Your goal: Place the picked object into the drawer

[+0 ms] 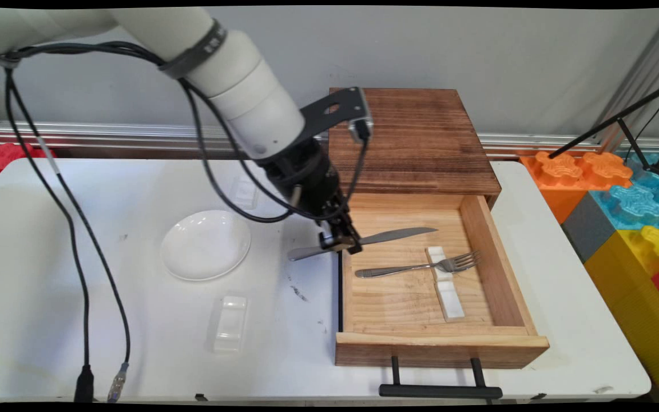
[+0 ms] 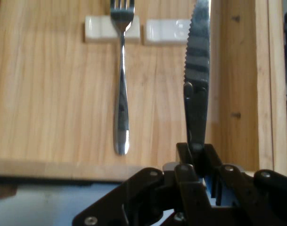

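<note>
Gripper [image 2: 196, 155] clamps knife [image 2: 197, 70] – over drawer [image 1: 438, 349], no lettering

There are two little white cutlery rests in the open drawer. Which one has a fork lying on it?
The rest nearer the cabinet: the fork's tines lie across it. The other rest sits bare next to it.

The knife [image 2: 197, 84] shows polished metal, its serrated blade mirror-bright with dark reflections, clamped between the matt black fingers of the gripper [image 2: 196, 153]. The fork [image 2: 121, 94] gleams the same glossy steel. It lies on the white cutlery rest [image 2: 102, 28], smooth and glazed-looking. The drawer [image 1: 438, 349] is pale, unvarnished-looking wood with visible grain; the cabinet top [image 1: 415, 137] is darker, rougher stained wood. The plate [image 1: 205, 244] is glossy white. The table [image 1: 135, 343] is matt white, scuffed.
</note>
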### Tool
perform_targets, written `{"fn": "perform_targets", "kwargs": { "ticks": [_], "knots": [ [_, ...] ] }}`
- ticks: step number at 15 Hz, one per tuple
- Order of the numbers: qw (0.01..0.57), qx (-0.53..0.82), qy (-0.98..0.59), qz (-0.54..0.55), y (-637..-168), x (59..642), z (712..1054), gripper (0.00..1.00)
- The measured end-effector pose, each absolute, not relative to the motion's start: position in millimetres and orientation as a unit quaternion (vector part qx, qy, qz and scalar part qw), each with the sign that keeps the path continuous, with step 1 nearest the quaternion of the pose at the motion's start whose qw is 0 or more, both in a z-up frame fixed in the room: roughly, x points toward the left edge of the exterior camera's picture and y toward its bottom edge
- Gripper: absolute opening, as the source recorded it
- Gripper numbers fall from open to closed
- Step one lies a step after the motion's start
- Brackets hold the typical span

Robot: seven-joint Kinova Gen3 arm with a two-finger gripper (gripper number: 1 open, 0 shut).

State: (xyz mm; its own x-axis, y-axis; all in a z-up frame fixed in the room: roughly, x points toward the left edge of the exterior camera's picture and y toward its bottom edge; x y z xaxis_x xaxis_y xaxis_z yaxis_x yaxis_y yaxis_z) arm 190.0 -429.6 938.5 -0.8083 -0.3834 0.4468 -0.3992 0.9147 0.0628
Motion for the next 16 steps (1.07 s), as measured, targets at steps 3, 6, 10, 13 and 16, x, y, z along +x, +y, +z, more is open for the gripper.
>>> {"fn": "perform_targets", "kwargs": {
  "ticks": [3, 6, 10, 13, 16],
  "knots": [
    [0.236, 0.199, -0.951, 0.019, -435, 176, 937, 0.00],
    [0.241, 0.193, -0.951, 0.020, -440, 161, 935, 0.00],
    [0.247, 0.187, -0.950, 0.023, -448, 141, 927, 0.00],
    [0.251, 0.186, -0.950, 0.025, -451, 128, 919, 0.00],
    [0.255, 0.186, -0.949, 0.027, -454, 116, 910, 0.00]
  ]
}}
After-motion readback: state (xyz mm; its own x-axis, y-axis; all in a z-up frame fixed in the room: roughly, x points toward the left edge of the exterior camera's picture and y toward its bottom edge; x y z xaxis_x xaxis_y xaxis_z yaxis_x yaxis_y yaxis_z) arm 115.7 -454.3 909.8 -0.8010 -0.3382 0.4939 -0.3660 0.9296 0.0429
